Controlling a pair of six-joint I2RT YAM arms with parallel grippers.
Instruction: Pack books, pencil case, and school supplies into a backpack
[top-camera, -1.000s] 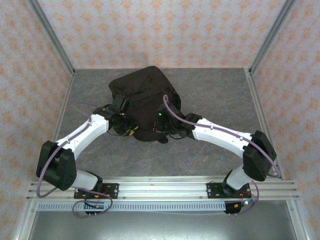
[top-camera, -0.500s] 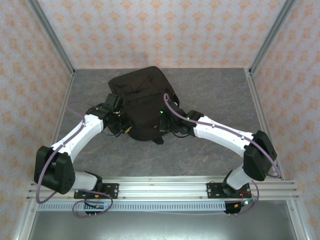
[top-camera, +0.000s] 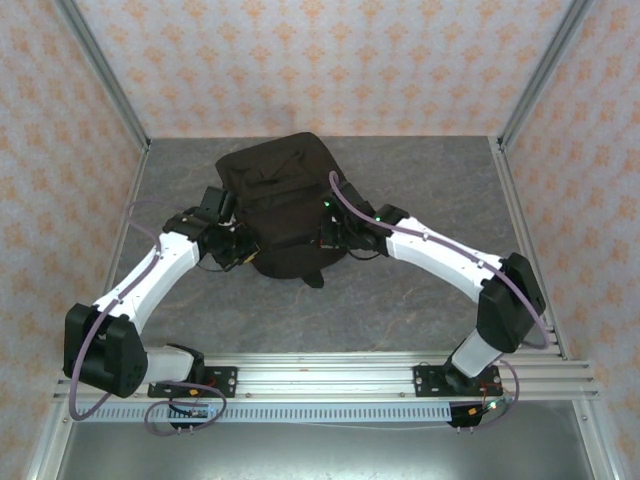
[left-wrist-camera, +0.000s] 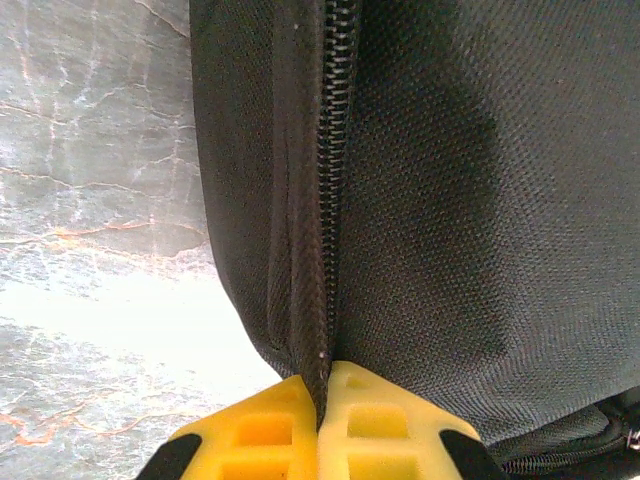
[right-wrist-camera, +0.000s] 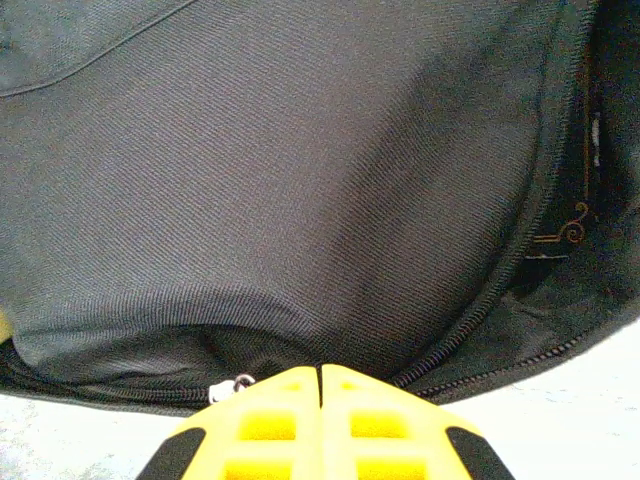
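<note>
Left gripper (left-wrist-camera: 322, 385): yellow fingers pressed together, pinching the zip seam of the backpack (top-camera: 285, 185) on its left flank. Right gripper (right-wrist-camera: 320, 372): fingers pressed together at the bag's near-right edge, just beside a small zip pull (right-wrist-camera: 228, 388); can't tell whether fabric is caught. Backpack lies flat on the far half of the table (top-camera: 440, 290), between the two wrists. Risks, as judged: soft cloth may slip from so thin a pinch; an uneven pull from the two sides could drag or twist the bag instead of working the zip (left-wrist-camera: 335, 150); teeth may snag. Room: bare table on the near side and to the right, little behind, where the far wall (top-camera: 320, 70) stands close.
</note>
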